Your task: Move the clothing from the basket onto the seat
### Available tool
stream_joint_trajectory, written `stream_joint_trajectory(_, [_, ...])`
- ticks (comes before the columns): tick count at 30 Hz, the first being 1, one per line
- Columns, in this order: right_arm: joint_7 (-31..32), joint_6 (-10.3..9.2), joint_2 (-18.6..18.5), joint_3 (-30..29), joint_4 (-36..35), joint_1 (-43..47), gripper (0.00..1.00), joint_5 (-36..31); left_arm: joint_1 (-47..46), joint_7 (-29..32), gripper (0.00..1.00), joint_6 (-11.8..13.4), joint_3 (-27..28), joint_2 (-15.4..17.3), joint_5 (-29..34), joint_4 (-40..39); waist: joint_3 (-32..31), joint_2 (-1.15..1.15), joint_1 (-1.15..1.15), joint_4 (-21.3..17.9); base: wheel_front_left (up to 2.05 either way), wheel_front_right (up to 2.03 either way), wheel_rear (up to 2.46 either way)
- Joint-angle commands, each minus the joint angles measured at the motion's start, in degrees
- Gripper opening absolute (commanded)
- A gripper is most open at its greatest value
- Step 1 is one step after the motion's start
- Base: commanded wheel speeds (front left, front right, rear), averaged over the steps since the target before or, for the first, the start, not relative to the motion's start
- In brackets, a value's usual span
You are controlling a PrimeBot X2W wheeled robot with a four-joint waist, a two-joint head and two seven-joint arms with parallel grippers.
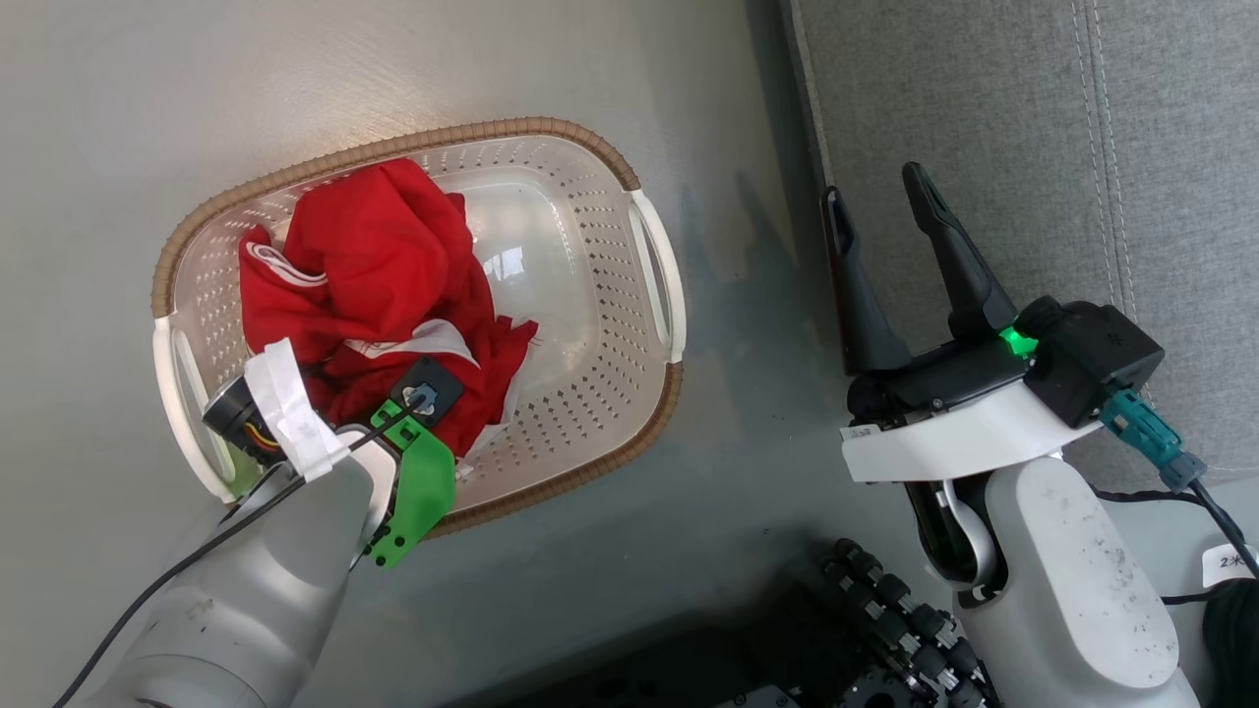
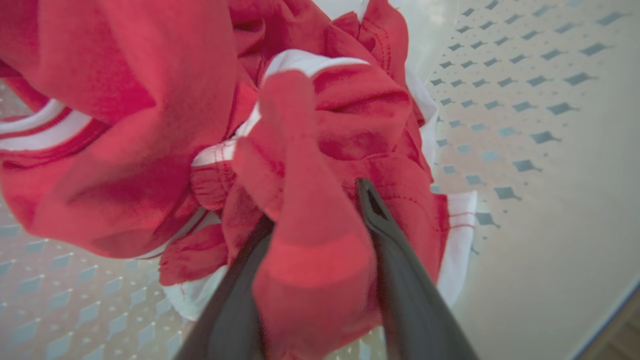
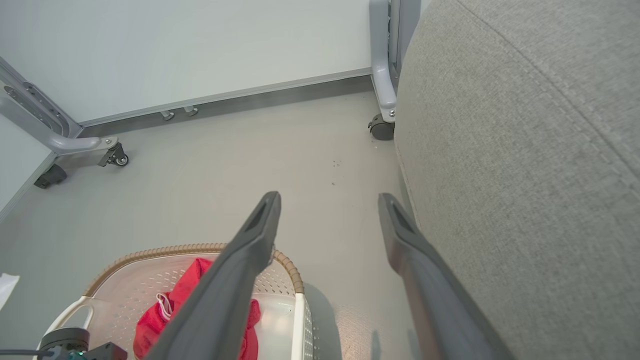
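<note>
- The clothing [image 1: 374, 265] lies bunched in the basket [image 1: 610, 383], toward the end away from the seat [image 1: 984, 98].
- The basket stands on the floor [image 1: 98, 98], near the seat's edge.
- The left pincer [image 2: 317, 210] is closing on a red fold of the clothing.
- The right pincer [image 1: 875, 187] is released and empty, over the floor at the seat's edge.

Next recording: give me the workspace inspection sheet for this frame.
Surface: smooth grey floor; the basket stands on it.
Job's things: basket beside the seat; red clothing bunched inside it.
Clutter: nothing seen.
Grippers: left gripper down in the basket, fingers either side of a red fold, grip unclear; right gripper open, empty, by the seat's edge.
Cables: black cable along the left arm; teal-plugged cable at the right wrist.
Surroundings: pale wall, grey frame on castors.
</note>
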Motion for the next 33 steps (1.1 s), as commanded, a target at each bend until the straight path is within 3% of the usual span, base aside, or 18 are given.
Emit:
stream_joint_trajectory(1, [-0.18,0.00,-0.03,-0.07,0.10,-0.73,1.00,0.45,-1.11,0.29,0.00,0.07,-0.42,0.48,-0.38,0.10,-0.13,0.00,-0.01,0.05,0.00,0.00,0.00])
stream_joint_trajectory(9, [-0.18,0.00,-0.03,-0.52,1.23,-0.18,1.00,-1.23,-1.36,-0.93,0.00,0.07,-2.14,-0.18,-1.47,0.06,-3.74,0.00,-0.01,1.07,0.00,0.00,0.00])
stream_joint_trajectory(22, [-0.17,0.00,-0.07,-1.73,3.52,4.28,1.00,-4.58,3.45,-12.01,0.00,0.95,1.03,-2.03,-6.47,-3.17,-16.83,0.00,-0.01,4.71,0.00,0.00,0.00])
stream_joint_trajectory(28, [-0.18,0.00,-0.09,-2.49,4.44,7.53,1.00,-6.09,7.12,-14.69,0.00,1.45,4.32,-2.68,-10.28,-7.73,-23.86,0.00,-0.01,6.34,0.00,0.00,0.00])
stream_joint_trajectory(33, [0.51,0.00,-0.09,-3.33,4.56,10.14,1.00,-7.39,9.78,-15.14,0.00,2.93,7.38,-1.08,-12.01,-15.44,-28.83,0.00,-0.01,7.63,0.00,0.00,0.00])
